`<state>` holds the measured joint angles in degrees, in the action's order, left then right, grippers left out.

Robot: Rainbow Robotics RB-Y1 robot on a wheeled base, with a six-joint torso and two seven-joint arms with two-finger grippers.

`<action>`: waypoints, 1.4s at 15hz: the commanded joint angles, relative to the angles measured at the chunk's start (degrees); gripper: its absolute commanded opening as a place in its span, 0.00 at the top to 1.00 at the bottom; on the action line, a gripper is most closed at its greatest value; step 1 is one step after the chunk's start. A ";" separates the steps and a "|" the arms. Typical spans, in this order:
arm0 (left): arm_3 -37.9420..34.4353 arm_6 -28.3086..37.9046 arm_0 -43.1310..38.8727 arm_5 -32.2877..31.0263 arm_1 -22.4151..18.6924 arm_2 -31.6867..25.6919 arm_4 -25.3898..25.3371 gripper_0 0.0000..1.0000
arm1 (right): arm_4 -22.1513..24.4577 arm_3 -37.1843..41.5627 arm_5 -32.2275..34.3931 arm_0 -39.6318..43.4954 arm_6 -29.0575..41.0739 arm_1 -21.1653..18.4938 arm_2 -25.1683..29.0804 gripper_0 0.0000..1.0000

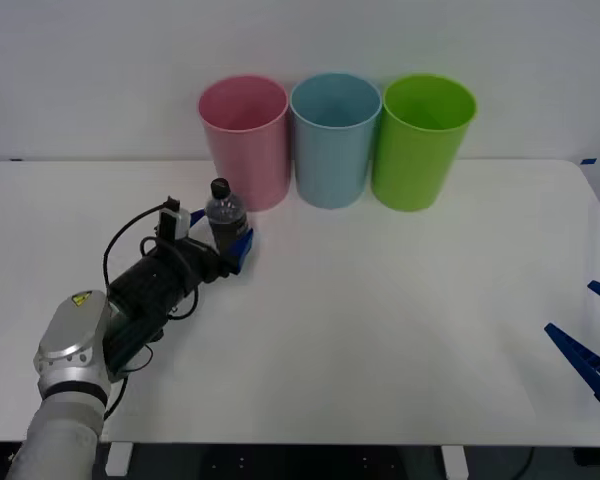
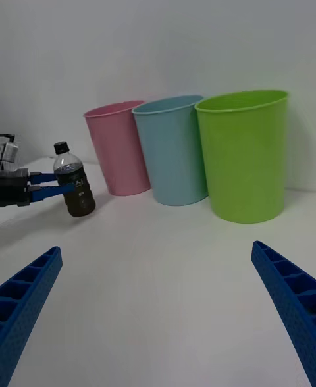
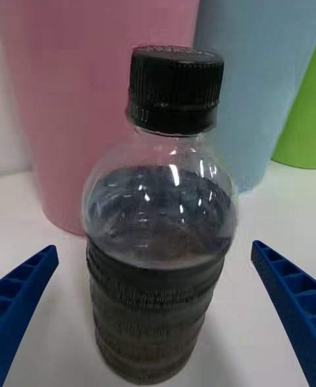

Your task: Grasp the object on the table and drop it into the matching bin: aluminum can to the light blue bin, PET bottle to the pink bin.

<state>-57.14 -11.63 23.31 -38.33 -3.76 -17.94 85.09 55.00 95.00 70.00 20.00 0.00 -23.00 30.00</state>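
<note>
So the little bottle point(image 1: 224, 218) is standing upright on the white table point(image 1: 380, 320), just in front of the pink bin point(image 1: 246, 140), near its lower left side. It's got dark brown liquid in it, a black cap and a dark label.

The left gripper point(image 1: 223, 245) is reached out low over the table with its blue fingers point(image 3: 26, 295) on either side of the bottle. In the left wrist view the bottle point(image 3: 161, 242) sits right between them and there's a gap on both sides, so the fingers are spread and not pinching anything. From the right wrist view the bottle point(image 2: 74, 181) looks tilted a bit, and whether its bottom is touching the table from there, I can't tell.

The three bins stand in a row at the back of the table: pink, then light blue point(image 1: 334, 138), then a lime green one point(image 1: 421, 140), all rim to rim.

The right gripper point(image 1: 595, 340) is way off at the right edge of the table, well apart from everything, its fingers point(image 2: 286, 295) spread wide too.
</note>
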 commanded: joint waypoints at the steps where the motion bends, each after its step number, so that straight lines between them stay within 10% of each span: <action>1: 4.05 -0.06 3.85 1.15 0.07 -1.04 1.93 0.00 | 0.00 0.00 0.00 0.00 0.00 0.00 0.00 0.00; 9: 4.58 -0.06 4.55 1.68 0.07 -0.60 2.54 0.00 | 0.00 0.00 0.00 0.00 0.00 0.00 0.00 0.00; 13: 4.58 -0.41 4.55 1.68 0.07 -0.60 2.54 0.93 | 0.00 0.00 0.00 0.00 0.00 0.00 0.00 0.00; 21: 4.58 -0.50 4.47 1.68 -0.02 -0.16 1.93 1.00 | 0.00 0.00 0.00 0.00 0.00 0.00 0.00 0.00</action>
<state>-52.55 -12.18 27.85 -36.63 -3.73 -18.11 87.34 55.00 95.00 70.00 20.00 0.00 -23.00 30.00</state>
